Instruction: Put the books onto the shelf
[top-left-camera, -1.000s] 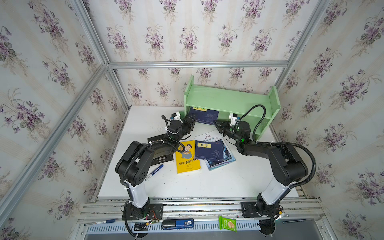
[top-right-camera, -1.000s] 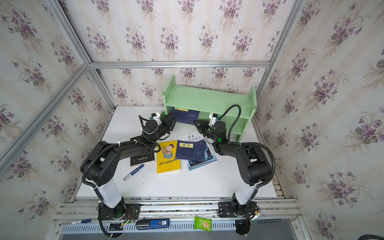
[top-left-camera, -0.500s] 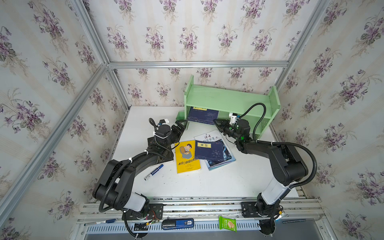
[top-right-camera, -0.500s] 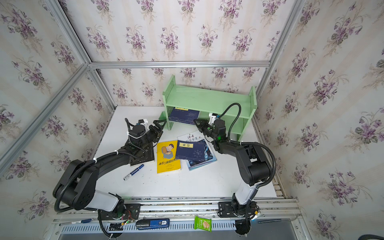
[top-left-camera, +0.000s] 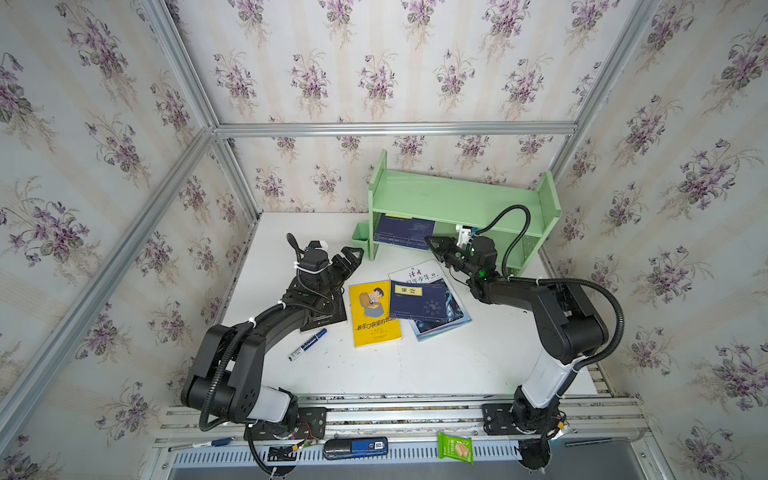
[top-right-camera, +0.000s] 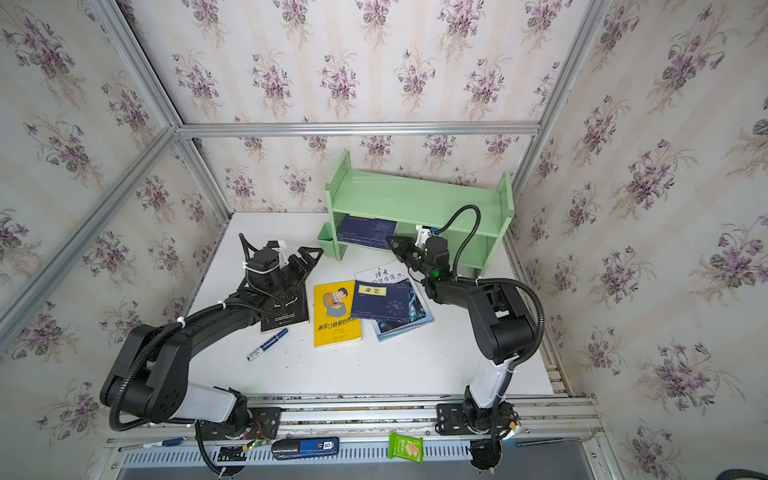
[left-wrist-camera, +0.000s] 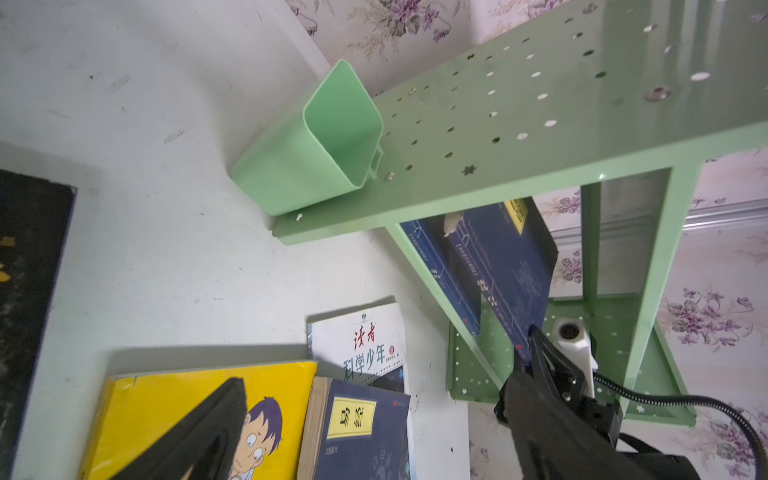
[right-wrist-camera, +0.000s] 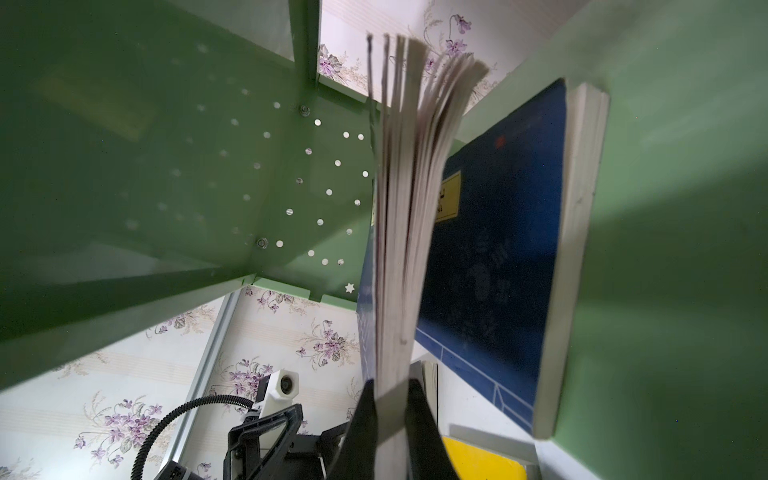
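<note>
Shelving in hand: right gripper (top-left-camera: 430, 240) pinches navy book (top-left-camera: 405, 227) inside shelf (top-left-camera: 457, 200), upper centre; next move calls for release; left gripper (top-left-camera: 350, 258) wide open, empty.

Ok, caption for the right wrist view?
Right gripper shut on the fanned navy book inside the green shelf, beside a second navy book.

Six books (top-left-camera: 375, 311), one shelf (top-left-camera: 453, 199)
Three navy books (top-left-camera: 417, 300), one yellow, one black, one white-and-blue; one green cup (top-left-camera: 360, 237), one marker (top-left-camera: 307, 344), one snack packet (top-left-camera: 455, 448), two robot arms (top-left-camera: 266, 328).
</note>
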